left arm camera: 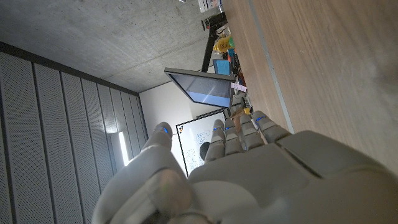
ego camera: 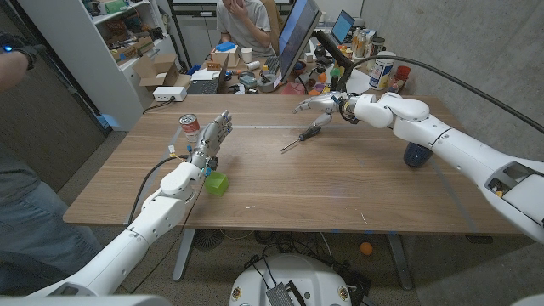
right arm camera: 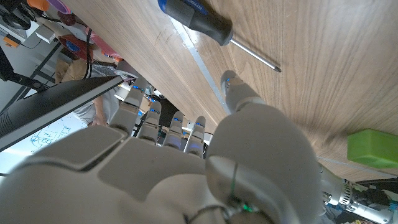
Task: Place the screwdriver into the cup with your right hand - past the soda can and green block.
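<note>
A screwdriver (ego camera: 303, 136) with a dark handle lies on the wooden table (ego camera: 340, 195), right of centre towards the far side; in the right wrist view the screwdriver (right arm camera: 208, 26) lies just beyond my fingertips. My right hand (ego camera: 320, 104) hovers just behind its handle, fingers spread, holding nothing. A dark blue cup (ego camera: 415, 155) stands partly hidden under my right forearm. The soda can (ego camera: 189, 127) stands at the left, with my left hand (ego camera: 212, 138) upright beside it, fingers extended and empty. The green block (ego camera: 218, 183) lies just right of my left wrist; the green block (right arm camera: 372, 148) also appears in the right wrist view.
Along the far edge stand a monitor (ego camera: 296, 38), white boxes (ego camera: 170, 92), tins (ego camera: 382, 72) and small clutter. A person (ego camera: 245, 21) sits behind the table, and a person's sleeve (ego camera: 17, 51) is at the picture's left edge.
</note>
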Motion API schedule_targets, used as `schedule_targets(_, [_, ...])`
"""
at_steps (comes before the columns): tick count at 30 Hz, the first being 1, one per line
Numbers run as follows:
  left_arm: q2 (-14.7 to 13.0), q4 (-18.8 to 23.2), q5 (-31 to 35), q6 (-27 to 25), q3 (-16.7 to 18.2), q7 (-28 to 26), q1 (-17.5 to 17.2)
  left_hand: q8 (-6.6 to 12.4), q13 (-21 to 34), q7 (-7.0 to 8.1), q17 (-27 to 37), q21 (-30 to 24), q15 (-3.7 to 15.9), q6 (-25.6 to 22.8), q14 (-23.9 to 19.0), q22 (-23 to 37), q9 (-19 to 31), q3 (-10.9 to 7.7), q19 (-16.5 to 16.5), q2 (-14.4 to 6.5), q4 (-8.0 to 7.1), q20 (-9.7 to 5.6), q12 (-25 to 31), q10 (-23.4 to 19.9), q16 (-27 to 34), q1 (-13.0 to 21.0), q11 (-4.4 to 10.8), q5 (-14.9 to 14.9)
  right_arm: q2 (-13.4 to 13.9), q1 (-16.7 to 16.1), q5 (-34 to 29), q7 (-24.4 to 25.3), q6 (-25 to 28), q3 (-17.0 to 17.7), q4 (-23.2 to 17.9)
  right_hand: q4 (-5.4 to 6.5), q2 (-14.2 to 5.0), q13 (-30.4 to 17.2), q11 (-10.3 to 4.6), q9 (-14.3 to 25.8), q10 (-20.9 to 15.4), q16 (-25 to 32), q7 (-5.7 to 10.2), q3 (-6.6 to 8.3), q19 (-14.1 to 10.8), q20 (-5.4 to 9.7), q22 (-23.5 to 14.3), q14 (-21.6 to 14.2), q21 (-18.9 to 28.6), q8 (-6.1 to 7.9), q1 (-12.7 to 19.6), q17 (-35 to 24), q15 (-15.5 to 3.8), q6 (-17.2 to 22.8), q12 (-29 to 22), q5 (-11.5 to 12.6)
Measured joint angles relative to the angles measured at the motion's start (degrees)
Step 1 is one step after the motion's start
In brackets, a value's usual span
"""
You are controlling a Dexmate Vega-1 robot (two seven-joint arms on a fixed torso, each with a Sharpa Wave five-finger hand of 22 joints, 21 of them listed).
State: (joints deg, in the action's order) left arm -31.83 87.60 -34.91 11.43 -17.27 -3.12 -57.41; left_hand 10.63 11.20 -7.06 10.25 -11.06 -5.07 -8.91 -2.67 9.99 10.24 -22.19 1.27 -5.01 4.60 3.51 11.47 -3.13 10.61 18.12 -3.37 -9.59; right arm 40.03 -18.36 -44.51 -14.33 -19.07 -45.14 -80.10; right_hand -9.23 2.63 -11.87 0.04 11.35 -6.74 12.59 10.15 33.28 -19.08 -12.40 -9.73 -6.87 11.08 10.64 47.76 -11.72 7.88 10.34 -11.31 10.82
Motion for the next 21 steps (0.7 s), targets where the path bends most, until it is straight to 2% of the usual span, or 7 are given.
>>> schedule_targets(1, [0.0, 0.0, 0.0, 0.0, 0.0, -0.2, -0.1, 0.0, 0.0, 0.0, 0.0, 0.0, 0.0, 0.0, 0.0, 0.0, 0.0, 0.0, -0.1, 0.0, 0.0, 0.08, 0.0, 0.0, 0.0, 0.0, 0.0, 0.0, -0.9, 0.9, -0.3, -0.1, 0.1, -1.1, 0.8, 0.0, 0.0, 0.0, 0.0, 0.0, 0.0, 0.0, 0.23, 0.0, 0.0, 0.0, 0.0, 0.0, 0.0, 0.32, 0.0, 0.0, 0.0, 0.2, 0.0, 0.0])
schedule_targets(9, [0.0, 0.4, 0.0, 0.1, 0.1, -0.6, -0.4, 0.0, 0.0, -0.21, 0.0, 0.0, 0.0, -0.2, 0.0, 0.0, 0.0, 0.0, -0.1, 0.0, 0.0, 0.08, 0.0, 0.0, 0.0, 0.0, 0.0, 0.0, -2.0, 1.8, -1.8, -0.3, 0.2, -2.3, 2.1, 0.42, 0.0, -0.3, -1.16, 0.3, -1.2, 0.0, 1.95, -0.06, 0.0, 0.0, -0.3, -0.4, 0.0, 1.87, 0.0, 0.0, -0.67, 3.8, -0.7, 0.2])
schedule_targets(18, [-0.2, 1.0, 0.0, 0.1, 0.2, -0.7, -0.8, 0.0, 0.0, -0.21, 0.0, 0.0, 0.0, -0.2, 0.0, 0.0, 0.0, -0.24, -0.1, 0.0, 0.23, 0.07, 0.0, 0.0, 0.0, 0.0, 0.0, 0.0, -2.6, 2.7, -3.1, 0.2, -0.9, -3.2, 3.6, 0.45, 0.0, -0.3, -1.36, 0.3, -1.4, 0.0, 1.8, 0.06, 0.0, 0.0, -0.3, -0.5, 0.0, 1.77, 0.0, 0.0, -1.11, 3.7, -0.7, 0.2])
schedule_targets(21, [-0.3, 1.4, 0.1, 0.0, 0.2, -1.1, -1.0, 0.0, 0.0, -0.41, 0.0, 0.0, 0.0, -0.4, 0.0, 0.0, 0.0, -0.24, -0.1, 0.0, 0.23, 0.07, 0.0, 0.0, 0.0, 0.0, 0.0, 0.0, -3.5, 3.7, -3.5, 0.4, -1.4, -4.2, 5.6, 0.4, 0.0, -0.3, -1.36, 0.3, -1.4, 0.0, 1.81, 0.25, 0.0, 0.0, -0.3, -0.3, 0.0, 1.61, 0.0, 0.0, -1.36, 3.7, -0.7, 0.2])
